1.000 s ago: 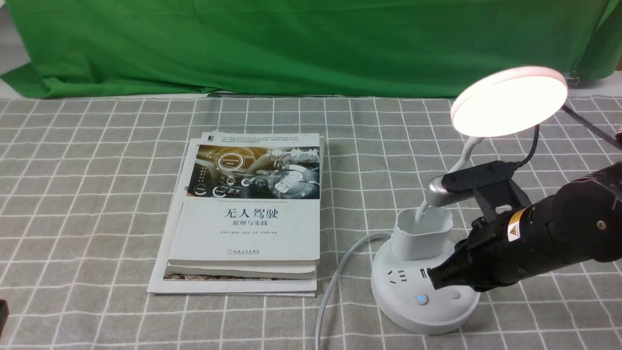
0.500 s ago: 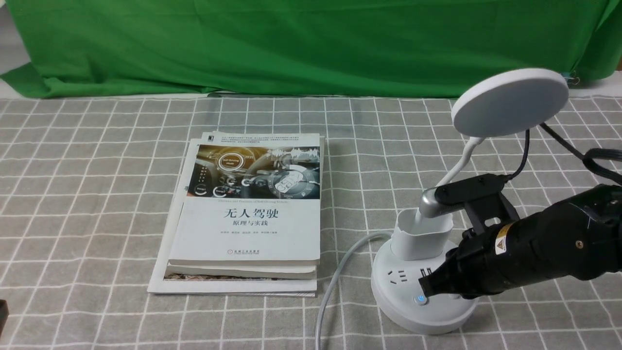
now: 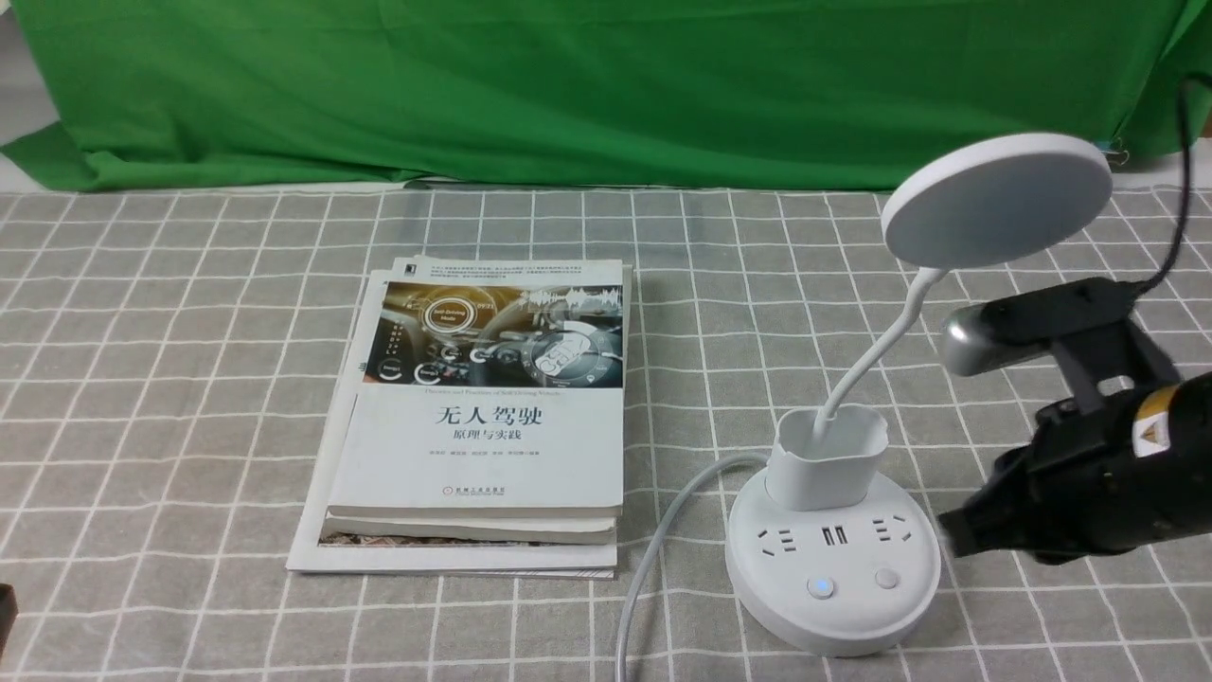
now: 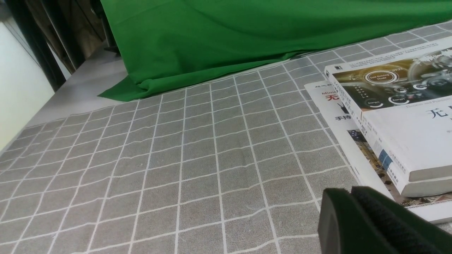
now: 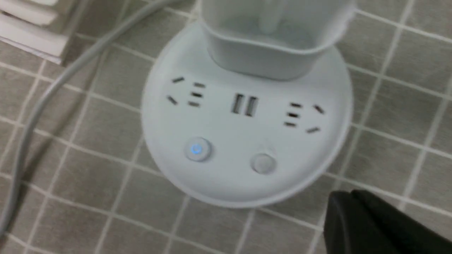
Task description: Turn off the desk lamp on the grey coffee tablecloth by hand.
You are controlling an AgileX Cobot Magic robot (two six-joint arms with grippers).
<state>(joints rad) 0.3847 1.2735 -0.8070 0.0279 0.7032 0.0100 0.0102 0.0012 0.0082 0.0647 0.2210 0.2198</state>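
1. Jaws on right hand (image 3: 952, 536) were pressed together. Tip hung just right of lamp (image 3: 833, 566) base, clear of both buttons.
2. Left hand (image 4: 351, 194) jaws were also pressed together, low over cloth (image 3: 189, 379) beside books (image 3: 483, 407).
3. Lamp stood on cloth, right of books. Head was dark; left button (image 3: 821, 587) glowed blue.

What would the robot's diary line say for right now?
desk lamp: unlit | blue button: glowing | right claw: shut, beside base, off buttons | left claw: shut, over grey tablecloth
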